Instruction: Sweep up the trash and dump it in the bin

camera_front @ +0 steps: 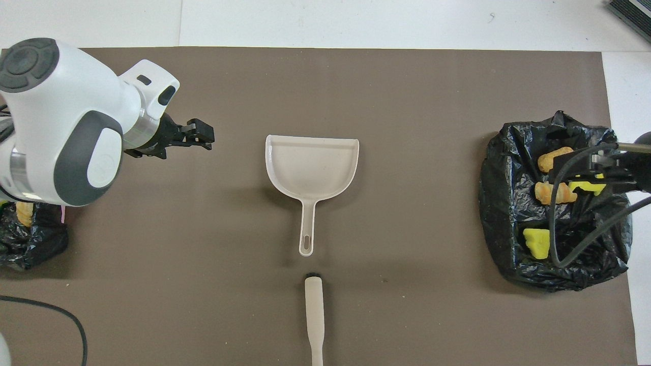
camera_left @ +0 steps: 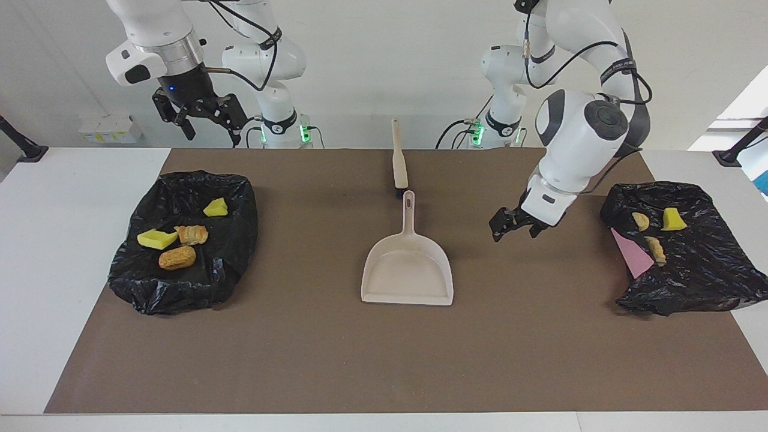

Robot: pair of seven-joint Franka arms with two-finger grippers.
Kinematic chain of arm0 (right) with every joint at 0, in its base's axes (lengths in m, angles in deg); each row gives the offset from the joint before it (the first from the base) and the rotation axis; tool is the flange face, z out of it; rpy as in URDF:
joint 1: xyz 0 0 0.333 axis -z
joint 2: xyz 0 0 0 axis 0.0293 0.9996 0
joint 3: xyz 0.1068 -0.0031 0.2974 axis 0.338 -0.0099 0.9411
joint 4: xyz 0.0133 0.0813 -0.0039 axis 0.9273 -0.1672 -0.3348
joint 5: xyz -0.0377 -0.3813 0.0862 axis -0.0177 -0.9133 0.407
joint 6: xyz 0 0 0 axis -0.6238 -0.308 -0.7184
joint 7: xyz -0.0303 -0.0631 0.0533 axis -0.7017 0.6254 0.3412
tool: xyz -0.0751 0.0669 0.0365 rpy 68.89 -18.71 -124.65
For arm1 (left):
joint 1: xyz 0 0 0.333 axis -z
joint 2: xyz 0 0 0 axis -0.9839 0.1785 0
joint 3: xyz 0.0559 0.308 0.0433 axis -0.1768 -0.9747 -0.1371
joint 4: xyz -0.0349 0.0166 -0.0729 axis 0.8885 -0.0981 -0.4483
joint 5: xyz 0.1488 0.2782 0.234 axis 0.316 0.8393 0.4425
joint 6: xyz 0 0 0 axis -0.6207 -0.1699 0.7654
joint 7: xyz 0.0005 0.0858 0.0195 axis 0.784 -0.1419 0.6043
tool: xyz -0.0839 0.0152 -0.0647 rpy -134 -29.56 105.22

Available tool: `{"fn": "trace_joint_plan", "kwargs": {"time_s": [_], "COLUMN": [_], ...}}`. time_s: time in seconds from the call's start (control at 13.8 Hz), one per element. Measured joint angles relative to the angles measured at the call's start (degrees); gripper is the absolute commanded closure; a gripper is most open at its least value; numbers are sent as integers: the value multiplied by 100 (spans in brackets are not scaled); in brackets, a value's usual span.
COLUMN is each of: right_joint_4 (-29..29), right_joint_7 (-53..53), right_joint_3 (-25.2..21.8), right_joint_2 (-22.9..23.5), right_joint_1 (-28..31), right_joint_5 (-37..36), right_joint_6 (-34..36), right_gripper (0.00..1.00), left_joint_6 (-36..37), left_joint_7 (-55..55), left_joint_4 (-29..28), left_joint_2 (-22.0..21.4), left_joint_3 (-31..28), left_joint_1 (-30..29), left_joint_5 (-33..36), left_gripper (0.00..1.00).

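Beige plastic dustpan is seen flat on the brown mat at frame centre in the facing view, handle pointed up-frame toward the brush, which is laid just above the handle tip, a small gap between them. No trash is seen on the mat.

Four trash pieces are seen in the black bin bag at middle-left of the facing view: two yellow sponge chunks and two brown bread lumps. Three more are seen in the second black bag at middle-right: one yellow chunk and two tan lumps, beside a pink sheet.

Left gripper is held in the air over bare mat, between dustpan and second bag in the facing view; fingers are spread apart, nothing gripped. Right gripper is raised at upper left of the facing view, above the first bag; fingers apart, nothing held. In the overhead view, left gripper is shown at upper left, clear of the dustpan.
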Motion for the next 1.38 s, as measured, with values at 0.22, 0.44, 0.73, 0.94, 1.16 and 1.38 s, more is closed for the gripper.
{"fn": "trace_joint_plan", "kwargs": {"time_s": [0.22,0.44,0.73,0.94,1.16,1.38], "right_joint_4": [0,0,0,0,0,0], "right_joint_7": [0,0,0,0,0,0], "right_joint_3": [3,-5,-27,-25,-22,-23], "right_joint_2": [0,0,0,-1,-7,-14], "right_joint_1": [0,8,10,9,9,9], "right_joint_5": [1,1,1,1,2,2], "right_joint_6": [1,1,2,45,110,241], "right_gripper": [0,0,0,0,0,0], "left_joint_6": [354,703,1225,1765,1906,1906], "left_joint_7": [-676,-1516,-1856,-1929,-2073,-2131], "left_joint_4": [45,50,134,447,347,260], "left_joint_2": [-195,-485,-827,-964,-1227,-1335], "left_joint_3": [-5,-10,-13,-2,-2,-2], "left_joint_1": [-398,-794,-933,-933,-933,-933], "left_joint_5": [9,161,650,744,750,750], "left_gripper": [0,0,0,0,0,0]}}
